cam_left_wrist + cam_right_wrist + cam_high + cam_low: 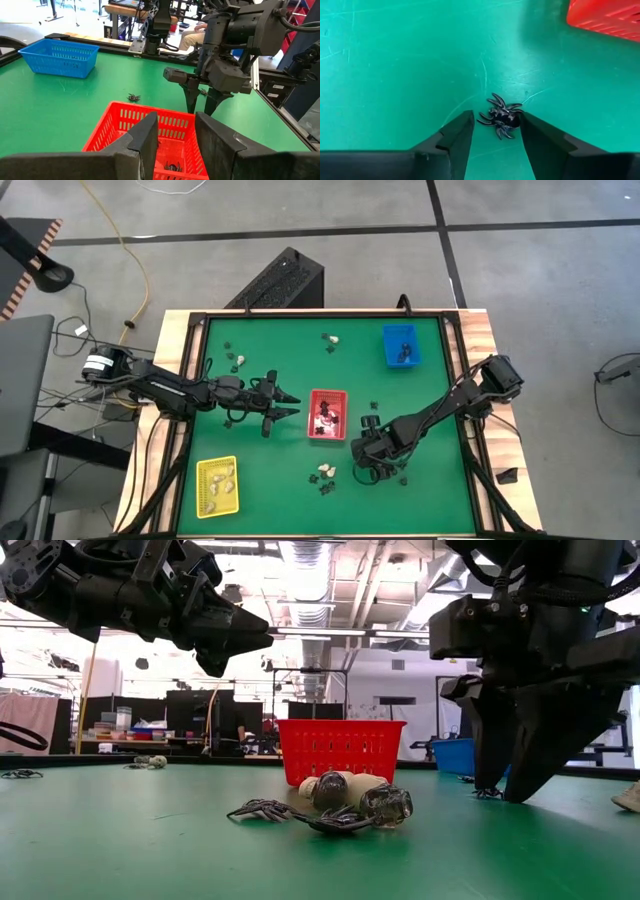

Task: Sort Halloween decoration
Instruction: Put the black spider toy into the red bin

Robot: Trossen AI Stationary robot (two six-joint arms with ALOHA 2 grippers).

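Between the spread fingers of the right gripper [495, 137], low over the green felt table [395, 65], lies a small glossy black plastic spider [501, 119], legs splayed, not clamped. The right wrist view and the low view show it; from above, the gripper [372, 472] hides it. Just beside that gripper sits a cluster of cream lumps and black shapes [335, 805]. Farther off, the left gripper [175, 145] hangs with fingers apart, empty, just short of the red slotted plastic basket [327, 415], another spider [172, 166] lying inside.
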